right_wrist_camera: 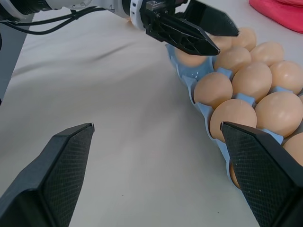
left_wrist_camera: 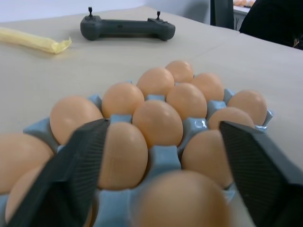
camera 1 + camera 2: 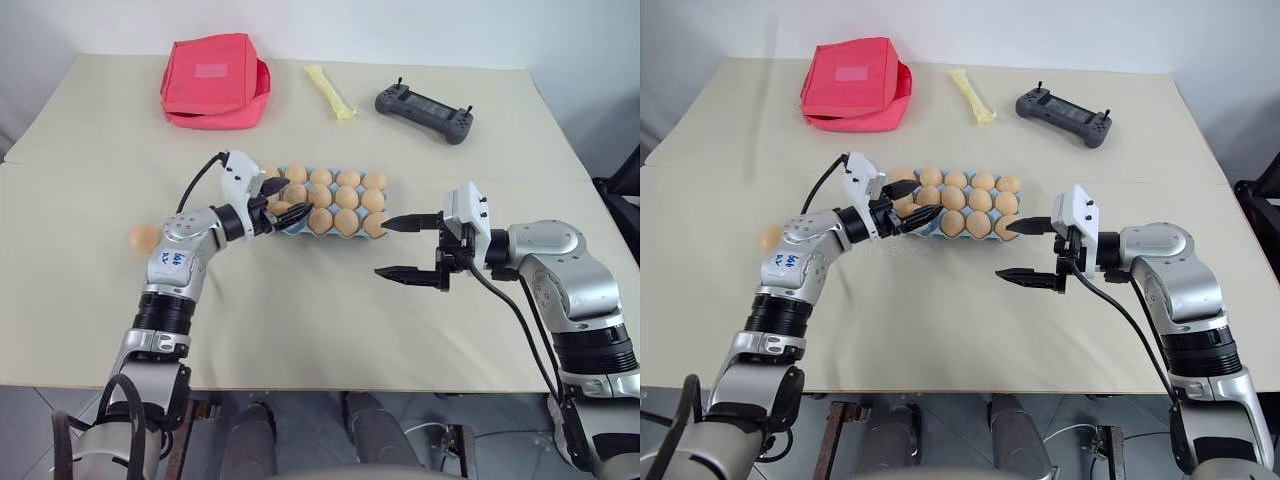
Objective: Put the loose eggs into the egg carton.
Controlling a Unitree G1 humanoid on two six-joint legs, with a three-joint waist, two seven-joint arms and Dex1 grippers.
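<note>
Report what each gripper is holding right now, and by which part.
Nothing is held. The left gripper stands open over the egg carton, its fingers clear of the eggs. The right gripper is open beside it.

Bare table [image 3: 300, 330] before egg carton [image 3: 292, 228]; loose egg [image 3: 143, 238] unobstructed.

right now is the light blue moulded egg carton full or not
Nearly full: the light blue moulded egg carton holds tan eggs, while one tan-brown egg lies loose on the table.
</note>
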